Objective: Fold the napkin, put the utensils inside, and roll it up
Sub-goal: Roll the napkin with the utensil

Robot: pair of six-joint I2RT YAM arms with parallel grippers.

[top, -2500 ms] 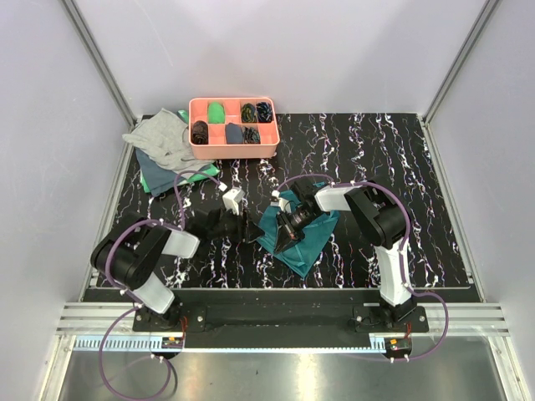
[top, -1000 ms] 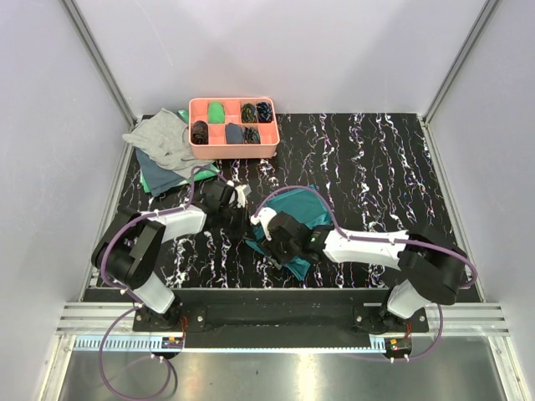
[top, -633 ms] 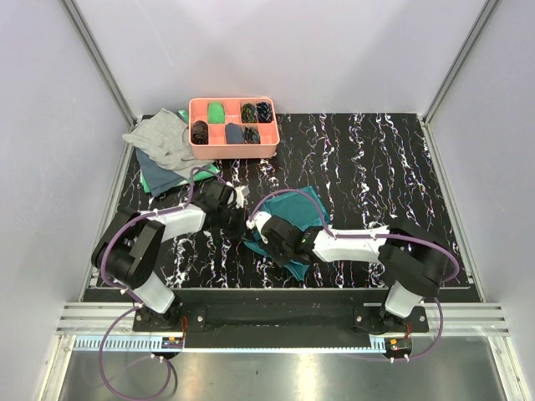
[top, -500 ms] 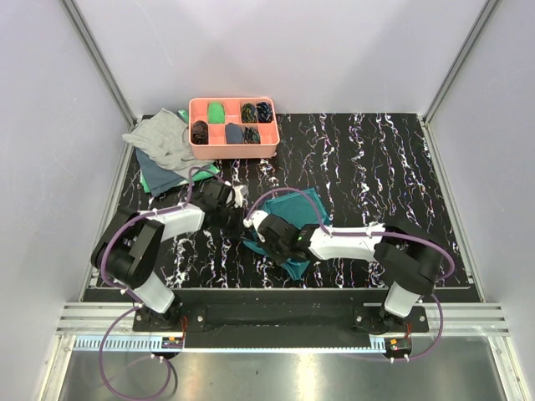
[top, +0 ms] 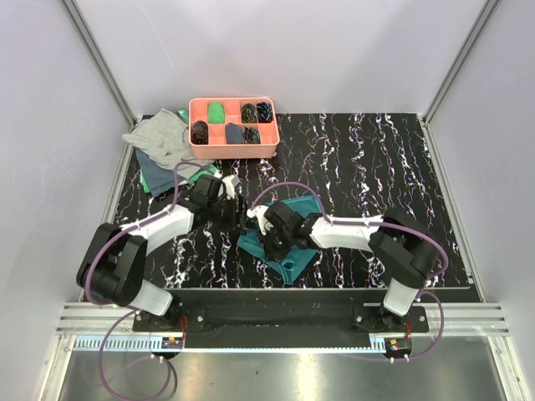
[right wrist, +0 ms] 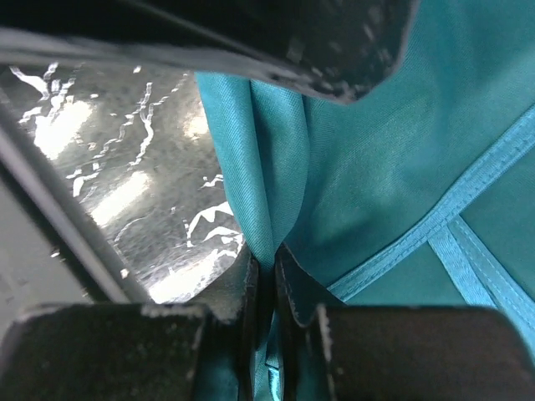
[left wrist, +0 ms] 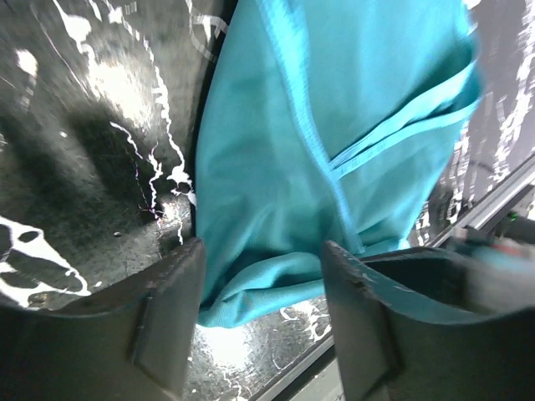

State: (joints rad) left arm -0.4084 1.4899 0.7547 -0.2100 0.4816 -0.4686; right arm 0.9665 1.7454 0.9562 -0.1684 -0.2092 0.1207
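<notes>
Napkin: lies crumpled on the counter, near the front edge, between the two arms. Right fingers: clenched on a fold of the teal fabric, which is pinched tight between them (a stitched hem runs just beside the grip). Left fingers: released and spread apart, low over the counter. A loose corner of the napkin lies in the gap; contact cannot be told.

Napkin — middle hidden beneath right claw.
</notes>
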